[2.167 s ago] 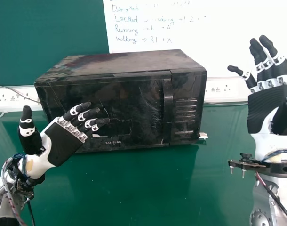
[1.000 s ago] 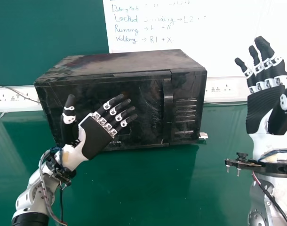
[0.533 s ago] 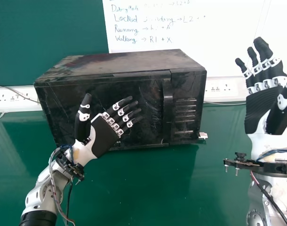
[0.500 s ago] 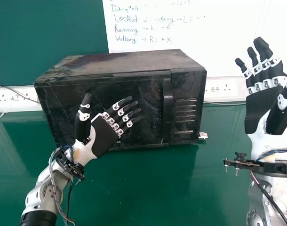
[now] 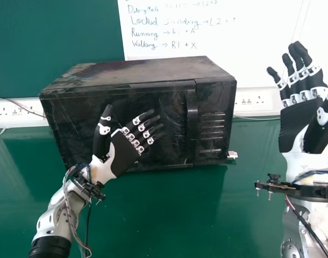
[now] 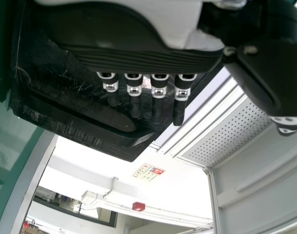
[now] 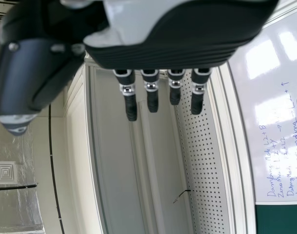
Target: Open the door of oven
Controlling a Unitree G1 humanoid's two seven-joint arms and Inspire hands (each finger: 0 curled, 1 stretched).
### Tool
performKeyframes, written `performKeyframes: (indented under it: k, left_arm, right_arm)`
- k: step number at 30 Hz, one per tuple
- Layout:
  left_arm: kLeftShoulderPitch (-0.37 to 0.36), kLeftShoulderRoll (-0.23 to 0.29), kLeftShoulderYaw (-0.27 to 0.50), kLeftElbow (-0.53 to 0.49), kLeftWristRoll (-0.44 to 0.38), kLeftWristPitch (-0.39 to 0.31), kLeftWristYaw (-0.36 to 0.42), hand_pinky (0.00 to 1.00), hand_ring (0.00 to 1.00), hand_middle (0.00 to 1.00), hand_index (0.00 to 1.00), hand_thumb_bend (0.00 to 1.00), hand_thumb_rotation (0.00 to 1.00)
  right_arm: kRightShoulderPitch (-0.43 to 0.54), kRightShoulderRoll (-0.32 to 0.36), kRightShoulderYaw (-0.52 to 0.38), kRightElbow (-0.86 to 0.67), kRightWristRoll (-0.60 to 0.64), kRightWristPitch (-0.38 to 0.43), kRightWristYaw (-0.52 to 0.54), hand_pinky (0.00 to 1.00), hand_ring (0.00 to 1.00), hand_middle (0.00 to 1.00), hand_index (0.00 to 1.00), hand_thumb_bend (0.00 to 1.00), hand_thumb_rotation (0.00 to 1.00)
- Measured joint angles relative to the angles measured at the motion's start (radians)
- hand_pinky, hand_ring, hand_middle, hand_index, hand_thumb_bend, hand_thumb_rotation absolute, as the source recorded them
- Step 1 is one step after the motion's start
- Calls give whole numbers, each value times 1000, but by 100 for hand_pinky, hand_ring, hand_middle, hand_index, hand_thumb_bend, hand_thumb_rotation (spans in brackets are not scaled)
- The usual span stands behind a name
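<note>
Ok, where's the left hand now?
In the head view, the left hand is in front of the oven door, left of the door's handle.

Left hand (image 5: 122, 156) and right hand (image 5: 294, 129): white shells, black ribbed palms. Fingers (image 5: 148, 114): black, white fittings at their bases. Left forearm (image 5: 57, 221): pale grey casing, black section below, grey and black cables alongside. Right wrist bracket (image 5: 301, 189): black, protruding screws; blue cable above.

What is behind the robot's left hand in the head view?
Behind the left hand are the black oven's closed, scratched door and, lower down, the green table; what the hand covers can't be seen. The door handle, farther right, is uncovered.
</note>
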State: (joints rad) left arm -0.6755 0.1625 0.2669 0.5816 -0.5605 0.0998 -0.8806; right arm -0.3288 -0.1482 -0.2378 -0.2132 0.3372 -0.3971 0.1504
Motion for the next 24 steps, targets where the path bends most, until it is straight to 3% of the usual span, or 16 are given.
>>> performKeyframes:
  k: [6,11,24]
  left_arm:
    - [-26,-17,-3,32,26,-27,49,80,95,95,86,98,66]
    - [-50,-31,-6,67,46,-36,72,86,96,95,86,98,69]
    - [-104,-56,-26,141,127,-100,119,87,96,96,88,98,70]
  right_arm:
    - [-5,-1,0,7,15,0,22,93,96,95,92,100,100]
    - [-6,-7,-2,12,25,-2,44,93,96,95,92,100,99]
    - [-6,-6,-6,12,42,-9,60,93,96,95,92,100,98]
